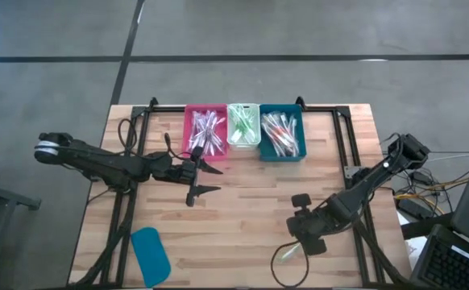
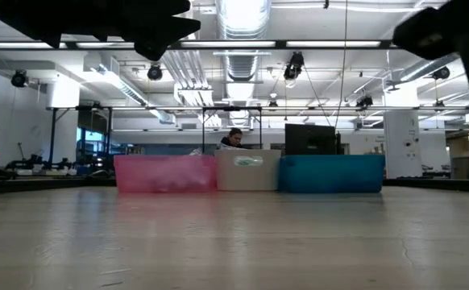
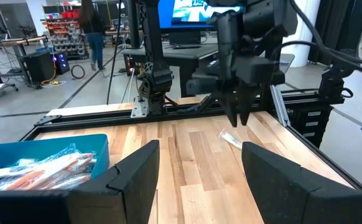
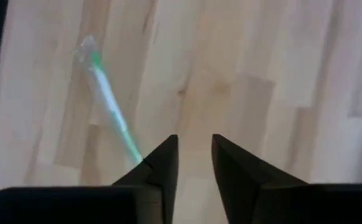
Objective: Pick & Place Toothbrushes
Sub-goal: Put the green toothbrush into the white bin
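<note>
Green toothbrush (image 4: 109, 102) lies loose on table (image 1: 242, 201), beside right hand (image 4: 194, 157), whose fingers stand slightly parted, holding nothing. We judge it light, thin, slippery in wrapper; we'd pinch mid-handle. Left hand (image 3: 199, 165) wide open near bins.

Most of the thin, whitish-handled plastic toothbrushes lie heaped in three bins set side by side at the desk's twelve o'clock edge in the high view. Those with pink and purple accents (image 1: 206, 133) fill the pink bin at eleven o'clock, the green-accented ones (image 1: 242, 123) the white middle bin, and the orange-red ones (image 1: 280, 134) the teal bin at one o'clock, all lying roughly lengthwise and overlapping. One loose toothbrush with a green accent (image 4: 109, 109) lies flat on the bare wood near five o'clock, apparently in a clear wrapper.
</note>
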Controlling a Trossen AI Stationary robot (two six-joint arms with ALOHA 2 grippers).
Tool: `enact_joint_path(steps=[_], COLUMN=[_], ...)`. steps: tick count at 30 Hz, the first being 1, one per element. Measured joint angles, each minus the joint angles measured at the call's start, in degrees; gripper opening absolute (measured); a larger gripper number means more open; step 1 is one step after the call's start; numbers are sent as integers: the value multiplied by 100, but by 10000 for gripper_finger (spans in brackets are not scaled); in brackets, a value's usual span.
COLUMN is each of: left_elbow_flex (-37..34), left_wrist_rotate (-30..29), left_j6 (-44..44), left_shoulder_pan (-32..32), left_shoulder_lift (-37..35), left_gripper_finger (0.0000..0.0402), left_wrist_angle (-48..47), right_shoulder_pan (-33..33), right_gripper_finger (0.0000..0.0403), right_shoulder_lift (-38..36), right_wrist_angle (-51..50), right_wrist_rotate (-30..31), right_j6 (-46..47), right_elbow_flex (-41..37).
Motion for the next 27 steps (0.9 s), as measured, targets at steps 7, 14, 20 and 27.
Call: enact_joint_path(steps=[7, 14, 20, 27], left_elbow_flex=[0, -1, -2, -2], left_wrist_rotate=[0, 0, 0, 0], left_j6=[0, 0, 0, 0], left_shoulder_pan=[-1, -1, -2, -2], left_shoulder_lift=[0, 0, 0, 0], left_gripper_finger=[232, 232, 232, 232], left_wrist_angle=[2, 0, 0, -4], right_shoulder_pan=[51, 127, 282, 389], right_gripper_finger=[150, 184, 184, 167], right_shoulder_lift=[0, 0, 59, 562], right_wrist_angle=[381, 1259, 1417, 1471], right_wrist_rotate=[-405, -592, -636, -723], right_j6=[511, 718, 855, 824], right_elbow_flex=[-427, -866, -1060, -1038])
